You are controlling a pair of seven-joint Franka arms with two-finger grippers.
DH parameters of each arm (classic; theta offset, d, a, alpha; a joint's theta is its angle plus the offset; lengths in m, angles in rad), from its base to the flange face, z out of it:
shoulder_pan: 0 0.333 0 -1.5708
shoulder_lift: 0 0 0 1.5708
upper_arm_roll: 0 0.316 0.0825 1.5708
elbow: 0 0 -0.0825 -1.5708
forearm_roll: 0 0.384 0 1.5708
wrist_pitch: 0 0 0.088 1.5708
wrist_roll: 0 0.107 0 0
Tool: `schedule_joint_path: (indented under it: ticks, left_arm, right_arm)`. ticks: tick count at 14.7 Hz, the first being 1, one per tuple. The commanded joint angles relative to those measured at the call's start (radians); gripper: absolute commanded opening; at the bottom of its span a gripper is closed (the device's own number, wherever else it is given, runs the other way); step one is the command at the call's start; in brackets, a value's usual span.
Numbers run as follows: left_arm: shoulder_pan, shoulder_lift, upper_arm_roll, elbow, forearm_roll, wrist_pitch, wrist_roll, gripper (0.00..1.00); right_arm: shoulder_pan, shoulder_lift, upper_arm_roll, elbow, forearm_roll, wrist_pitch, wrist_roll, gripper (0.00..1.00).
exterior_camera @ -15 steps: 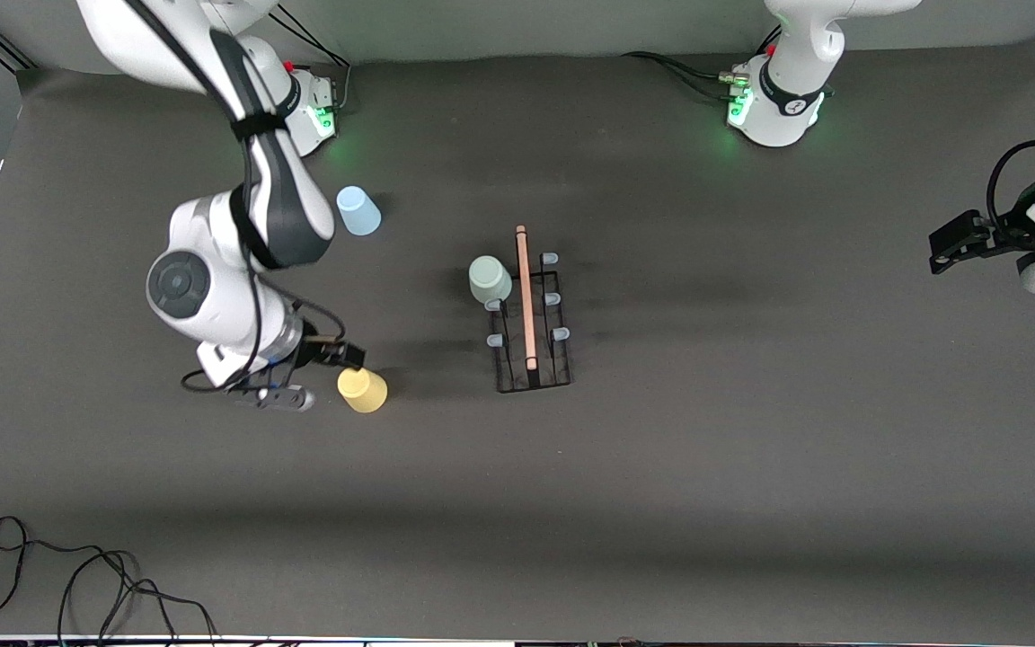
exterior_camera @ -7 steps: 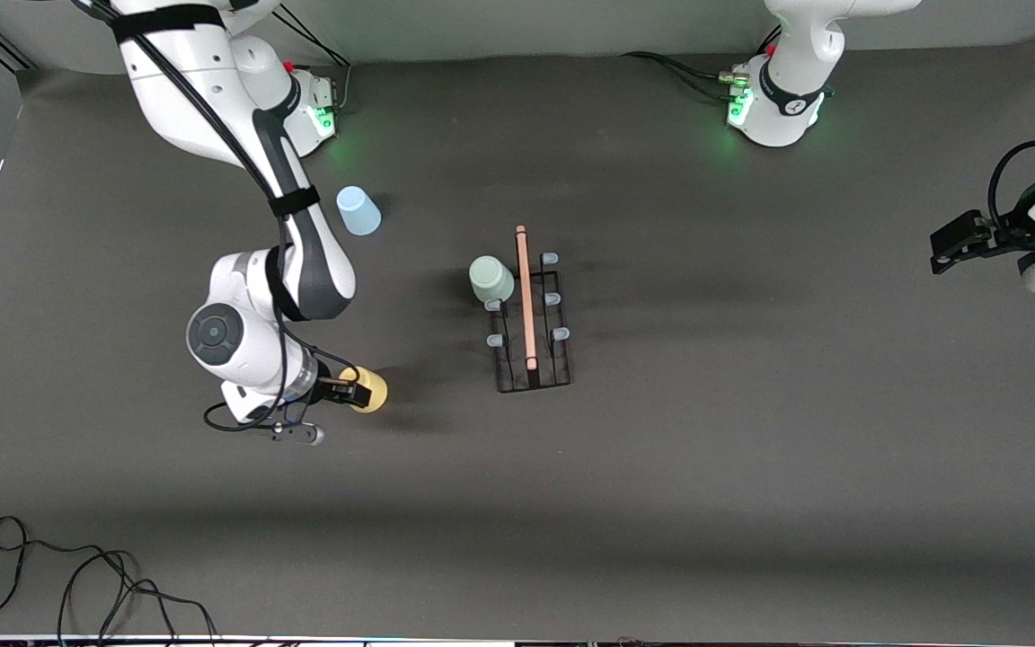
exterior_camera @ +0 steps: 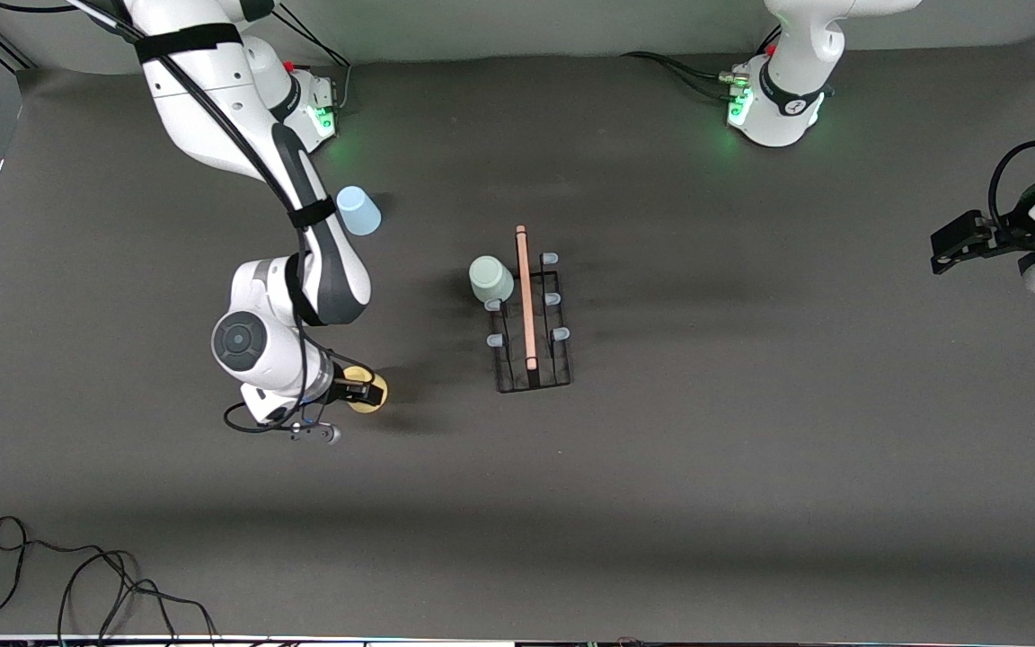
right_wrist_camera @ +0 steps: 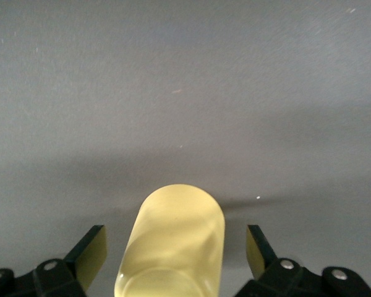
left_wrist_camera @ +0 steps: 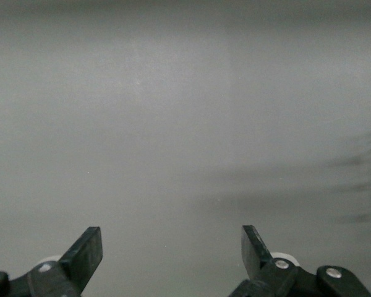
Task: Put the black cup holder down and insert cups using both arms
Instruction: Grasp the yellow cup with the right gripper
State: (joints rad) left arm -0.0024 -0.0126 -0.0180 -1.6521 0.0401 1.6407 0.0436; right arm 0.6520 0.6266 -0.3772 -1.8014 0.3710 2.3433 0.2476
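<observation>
Matt plastic yellow cup (right_wrist_camera: 173, 241) (wire rack (exterior_camera: 531, 359), wooden rod (exterior_camera: 526, 296)).

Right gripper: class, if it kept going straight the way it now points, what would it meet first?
The yellow cup. It lies on its side between the open fingers of the right gripper, apart from both. Past the cup, toward the black cup holder, the mat looks free, though depth is unclear.

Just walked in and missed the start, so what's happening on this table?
The right gripper is at the yellow cup, fingers open on either side, not yet shut. The green cup already sits on the black cup holder. The blue cup waits nearer the right arm's base. The left gripper waits open at its end of the table.
</observation>
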Motion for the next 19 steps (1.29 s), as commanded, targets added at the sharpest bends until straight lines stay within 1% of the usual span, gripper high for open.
schedule_joint_path:
  ticks: [1,2,3,4,7,10,13,15,16,19]
  left_arm:
    - [-0.005,-0.004,0.004,0.008,0.015,-0.004,0.004,1.0]
    - [-0.005,-0.003,0.004,0.008,0.015,-0.004,0.004,1.0]
    - [-0.005,-0.003,0.004,0.008,0.015,-0.002,0.004,1.0]
    - [-0.005,0.0,0.004,0.009,0.015,-0.002,0.004,1.0]
    - [-0.007,0.0,0.004,0.011,0.017,-0.002,0.002,1.0]
    - [-0.008,0.002,0.003,0.012,0.017,-0.001,0.001,1.0]
    - [-0.01,0.002,0.003,0.014,0.017,-0.001,-0.004,1.0]
    - [-0.011,0.003,0.001,0.015,0.017,0.001,-0.008,1.0]
    - [-0.011,0.003,0.001,0.017,0.017,0.001,-0.008,1.0]
    - [-0.01,0.005,0.001,0.02,0.017,0.007,-0.008,1.0]
  right_arm:
    - [0.02,0.016,-0.006,0.005,0.031,0.011,-0.019,0.88]
    - [0.018,0.012,-0.006,0.004,0.031,0.008,-0.021,0.52]
    - [0.017,0.005,-0.006,0.004,0.031,0.001,-0.021,0.1]
    - [0.017,-0.002,-0.006,0.002,0.029,-0.001,-0.021,0.0]
    - [0.018,-0.045,-0.009,0.01,0.029,-0.039,-0.013,0.0]
    - [0.018,-0.131,-0.02,0.014,0.026,-0.134,-0.001,0.0]
    - [0.021,-0.197,-0.014,0.04,0.023,-0.196,0.079,0.0]
    - [0.031,-0.196,-0.008,0.109,0.02,-0.251,0.175,0.0]
    - [0.056,-0.191,-0.009,0.14,0.02,-0.272,0.217,0.0]
    - [0.118,-0.183,-0.008,0.188,0.022,-0.275,0.379,0.0]
